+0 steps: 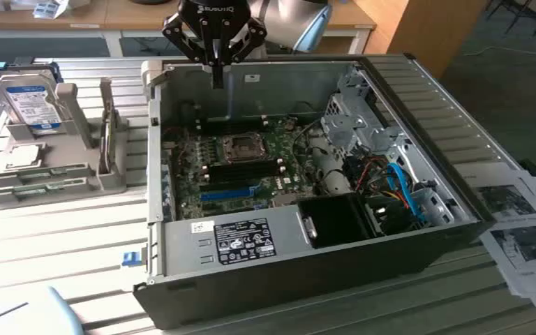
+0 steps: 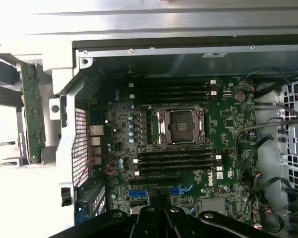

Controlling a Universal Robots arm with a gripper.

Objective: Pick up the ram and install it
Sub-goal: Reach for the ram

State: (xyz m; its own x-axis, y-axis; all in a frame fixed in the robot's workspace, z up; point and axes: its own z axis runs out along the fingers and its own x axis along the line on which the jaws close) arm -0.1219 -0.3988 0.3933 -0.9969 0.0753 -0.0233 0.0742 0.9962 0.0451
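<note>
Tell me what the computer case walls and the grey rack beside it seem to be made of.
Case wall: looks like bare sheet metal with a dull grey finish, going by its thin folded edges, punched holes and soft sheen. Rack: probably moulded or printed plastic, going by its matt grey surface and thick blocky walls, though that is not certain.

1. Computer case (image 1: 278,87): bare grey metal, matt.
2. Motherboard (image 2: 228,124): green circuit board, faintly glossy.
3. Gripper (image 1: 217,82): black, smooth, slight sheen.
4. Sheets (image 1: 519,230): printed paper, matt.
5. Component rack (image 1: 54,178): matt grey plastic.

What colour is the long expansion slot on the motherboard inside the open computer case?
Bright blue. The long plastic slot shows best in the exterior view.
</note>
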